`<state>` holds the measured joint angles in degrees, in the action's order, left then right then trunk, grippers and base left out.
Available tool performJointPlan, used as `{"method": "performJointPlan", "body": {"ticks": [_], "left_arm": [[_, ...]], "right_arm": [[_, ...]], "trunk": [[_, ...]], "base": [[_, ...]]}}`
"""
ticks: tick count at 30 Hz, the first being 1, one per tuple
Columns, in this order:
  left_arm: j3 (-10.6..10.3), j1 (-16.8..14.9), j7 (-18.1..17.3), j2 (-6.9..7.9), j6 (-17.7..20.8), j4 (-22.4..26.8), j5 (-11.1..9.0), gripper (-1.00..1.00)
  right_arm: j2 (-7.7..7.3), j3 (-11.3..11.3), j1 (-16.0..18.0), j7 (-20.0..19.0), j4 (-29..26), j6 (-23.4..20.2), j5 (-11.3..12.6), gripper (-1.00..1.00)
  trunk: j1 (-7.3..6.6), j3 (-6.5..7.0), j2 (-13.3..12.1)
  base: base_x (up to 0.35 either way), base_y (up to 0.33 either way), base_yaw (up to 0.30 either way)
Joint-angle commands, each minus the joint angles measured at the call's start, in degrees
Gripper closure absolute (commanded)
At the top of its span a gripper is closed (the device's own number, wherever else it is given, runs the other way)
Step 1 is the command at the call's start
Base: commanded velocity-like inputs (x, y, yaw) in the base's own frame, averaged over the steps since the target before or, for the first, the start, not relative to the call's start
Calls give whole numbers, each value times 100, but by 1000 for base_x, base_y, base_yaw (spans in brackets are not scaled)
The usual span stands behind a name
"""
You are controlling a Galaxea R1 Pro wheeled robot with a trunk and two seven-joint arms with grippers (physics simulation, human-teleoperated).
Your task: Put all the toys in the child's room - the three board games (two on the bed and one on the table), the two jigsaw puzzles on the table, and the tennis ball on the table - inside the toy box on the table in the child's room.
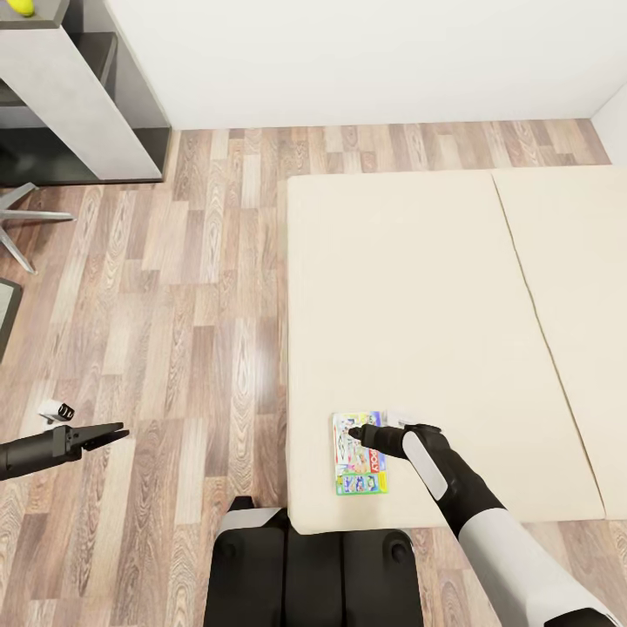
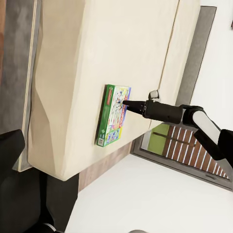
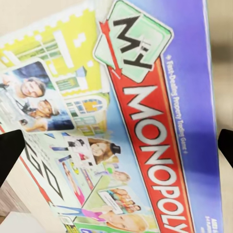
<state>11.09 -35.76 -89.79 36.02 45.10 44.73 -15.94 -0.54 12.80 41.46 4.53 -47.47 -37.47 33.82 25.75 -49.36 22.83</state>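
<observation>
A colourful board game box (image 1: 360, 455) with a Monopoly cover (image 3: 145, 121) lies flat near the front left corner of the cream bed (image 1: 418, 305). My right gripper (image 1: 353, 430) hovers just over it, open, with one fingertip beyond each side of the box (image 3: 116, 145). The left wrist view shows the same box (image 2: 112, 116) with green edges and the right gripper (image 2: 125, 103) above it. Over the wood floor to the left, my left gripper (image 1: 117, 432) holds nothing and looks open. A small yellow-green tennis ball (image 1: 24, 7) rests on the table (image 1: 52, 78) at the far left.
The mattress (image 2: 97, 48) is in two parts with a seam on the right. Chair legs (image 1: 26, 218) stand on the floor by the table. My base (image 1: 305, 566) is against the bed's near edge. A grey-framed window (image 2: 184, 145) lies beyond the bed.
</observation>
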Motion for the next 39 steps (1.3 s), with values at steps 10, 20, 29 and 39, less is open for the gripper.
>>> {"method": "performJointPlan", "body": {"ticks": [10,20,29,39], "left_arm": [[-2,-1,-22,3,61,1,2,-100],[-2,-1,-22,10,61,1,2,-100],[0,-1,-22,10,61,1,1,-100],[5,-1,-22,12,61,-12,-4,-100]], "right_arm": [[-3,21,2,34,-21,-14,51,-100],[-23,21,2,23,-26,-22,62,-100],[-23,21,2,21,-26,-15,64,-100],[-10,21,2,22,-26,-15,64,-100]], "trunk": [[3,-6,9],[3,-6,9],[3,-6,9],[3,-6,9]], "base": [[0,0,0],[0,0,0],[0,0,0],[0,0,0]]}}
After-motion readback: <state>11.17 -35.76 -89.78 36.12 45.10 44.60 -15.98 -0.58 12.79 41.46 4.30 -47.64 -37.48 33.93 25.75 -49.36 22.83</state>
